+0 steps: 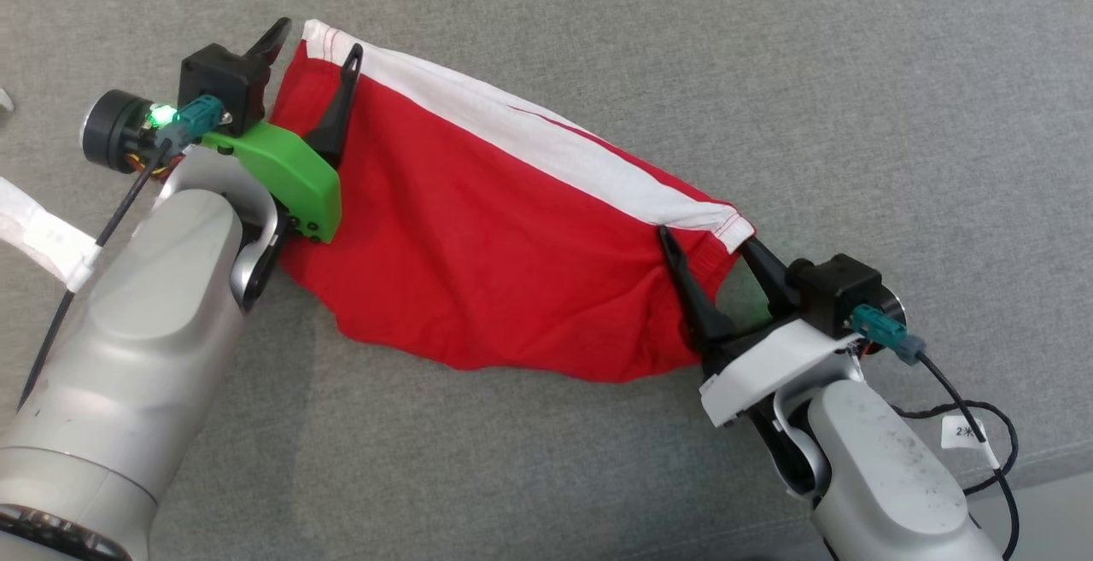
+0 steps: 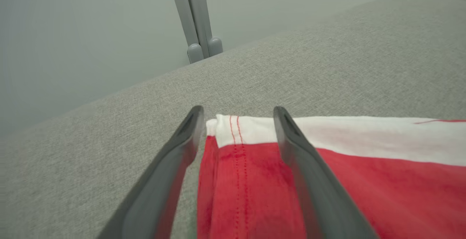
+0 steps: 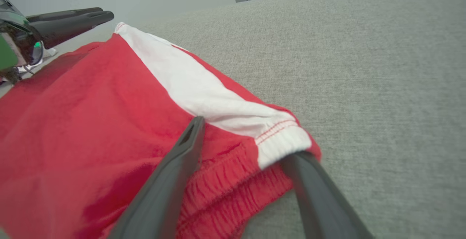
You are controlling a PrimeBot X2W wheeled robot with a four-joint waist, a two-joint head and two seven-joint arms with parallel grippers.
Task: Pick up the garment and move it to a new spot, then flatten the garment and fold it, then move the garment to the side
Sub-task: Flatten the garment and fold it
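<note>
Grey fabric bench (image 1: 768,49) carries one red-and-white garment (image 1: 478,245), lying between two hands: left hand (image 1: 312,66) spread over one end, right hand (image 1: 709,245) spread at the waistband end. Left wrist view: hem corner lies between the parted fingers (image 2: 309,173), two grey posts (image 2: 196,17) beyond them. Right wrist view: waistband corner sits between parted fingers (image 3: 174,177).

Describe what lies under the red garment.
The garment lies on the grey fabric surface, which shows all round it. One finger of the right end effector runs under its white-banded corner; that fingertip and the surface beneath are covered.
</note>
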